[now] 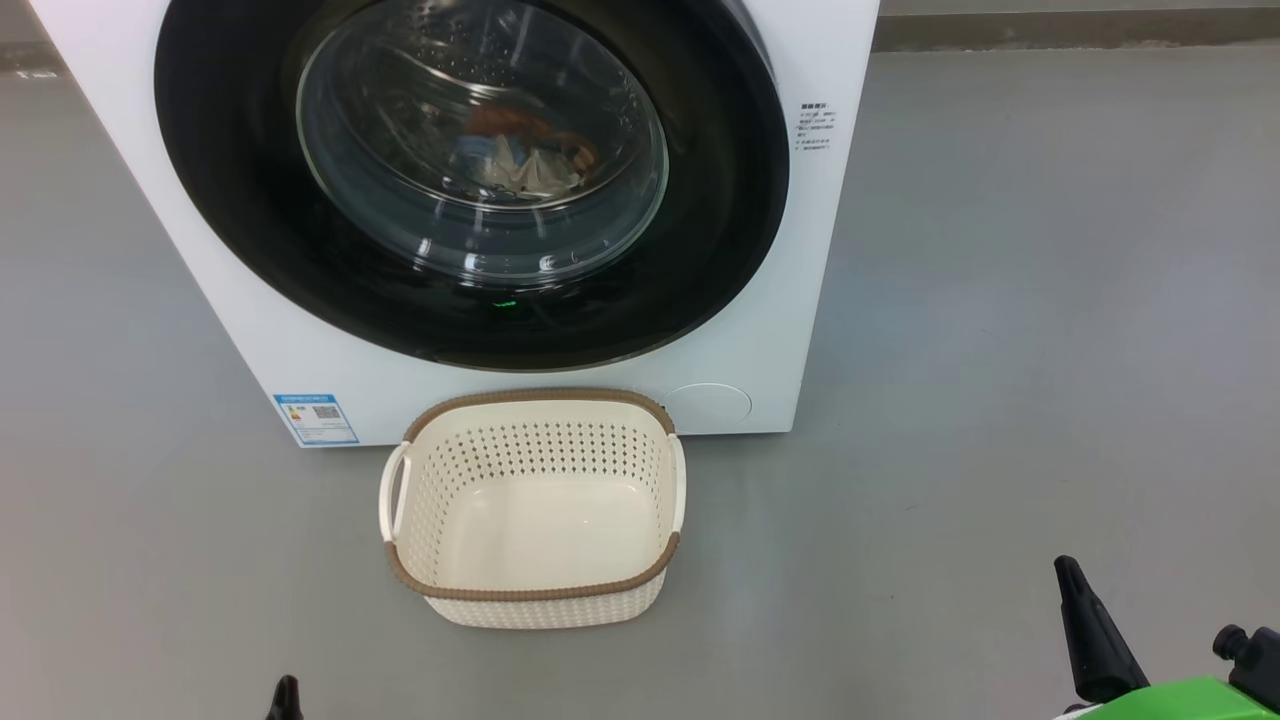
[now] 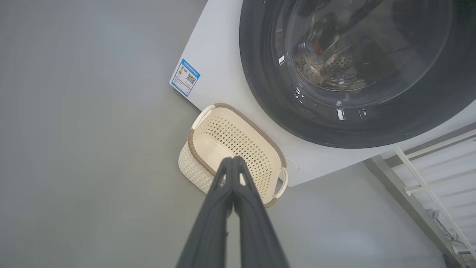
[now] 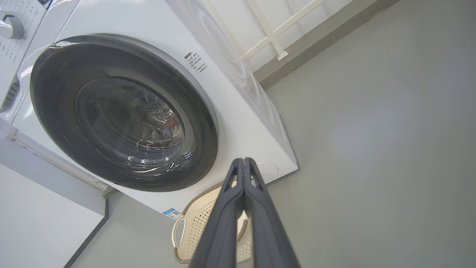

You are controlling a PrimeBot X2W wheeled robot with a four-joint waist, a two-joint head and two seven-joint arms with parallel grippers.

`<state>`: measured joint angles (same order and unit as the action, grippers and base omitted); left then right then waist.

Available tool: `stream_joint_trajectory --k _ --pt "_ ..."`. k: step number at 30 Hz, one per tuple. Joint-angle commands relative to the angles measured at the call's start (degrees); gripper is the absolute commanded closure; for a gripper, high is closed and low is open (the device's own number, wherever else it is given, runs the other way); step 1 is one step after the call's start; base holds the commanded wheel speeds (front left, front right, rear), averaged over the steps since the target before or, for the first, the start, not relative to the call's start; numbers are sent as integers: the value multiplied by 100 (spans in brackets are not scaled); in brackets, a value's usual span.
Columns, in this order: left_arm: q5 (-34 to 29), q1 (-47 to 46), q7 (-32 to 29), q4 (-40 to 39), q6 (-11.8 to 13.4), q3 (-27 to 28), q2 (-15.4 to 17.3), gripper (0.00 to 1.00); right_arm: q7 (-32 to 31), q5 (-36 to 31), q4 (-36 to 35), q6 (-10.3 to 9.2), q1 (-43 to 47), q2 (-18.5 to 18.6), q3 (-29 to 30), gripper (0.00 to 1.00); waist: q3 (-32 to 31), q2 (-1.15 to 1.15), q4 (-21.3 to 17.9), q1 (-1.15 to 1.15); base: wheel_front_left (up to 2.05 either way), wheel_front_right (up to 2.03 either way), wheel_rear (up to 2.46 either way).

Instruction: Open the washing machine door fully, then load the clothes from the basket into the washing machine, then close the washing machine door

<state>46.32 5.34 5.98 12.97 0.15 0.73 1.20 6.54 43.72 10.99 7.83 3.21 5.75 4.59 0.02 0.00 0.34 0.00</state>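
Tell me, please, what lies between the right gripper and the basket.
Bare grey floor: in the head view, nothing stands between the shut right gripper and the basket.

Cream perforated basket (image 1: 532,590), brown rim; white machine (image 1: 250,340), black door (image 1: 230,200)

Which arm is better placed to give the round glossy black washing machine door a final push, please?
Probably right: the right gripper, shut, reaches further forward in the head view than the left gripper, though both hang well short of the glossy black door.
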Motion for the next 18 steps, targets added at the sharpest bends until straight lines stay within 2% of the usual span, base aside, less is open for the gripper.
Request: stream_joint_trajectory --k 1,18 --pt "176 -250 -31 -106 -55 129 104 100 -52 187 -114 -14 -286 57 0 100 0 0 -1 0 0 0 0" --pt "1209 -461 -315 -55 -221 234 119 100 -339 1285 -17 -19 -438 -17 37 100 4 0 -8 0 0 0 0"
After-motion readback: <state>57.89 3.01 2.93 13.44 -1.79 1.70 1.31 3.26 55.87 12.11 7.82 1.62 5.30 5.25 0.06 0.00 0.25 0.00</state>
